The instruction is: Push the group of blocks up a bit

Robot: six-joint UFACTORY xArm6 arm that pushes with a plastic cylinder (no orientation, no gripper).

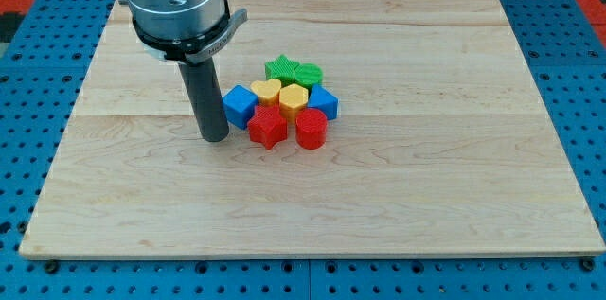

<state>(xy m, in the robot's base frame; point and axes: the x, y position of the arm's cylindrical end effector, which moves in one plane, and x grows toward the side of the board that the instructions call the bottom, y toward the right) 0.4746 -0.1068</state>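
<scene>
I see my tip (215,136) on the board (426,186), just left of a tight cluster. Top row: star (279,66), then cylinder (309,76) to its right. Middle row, left to right: cube (240,105), heart (266,92), hexagon (293,99), triangle. Bottom row: another star (268,127) left, second cylinder (311,129) right, all touching neighbours.
</scene>
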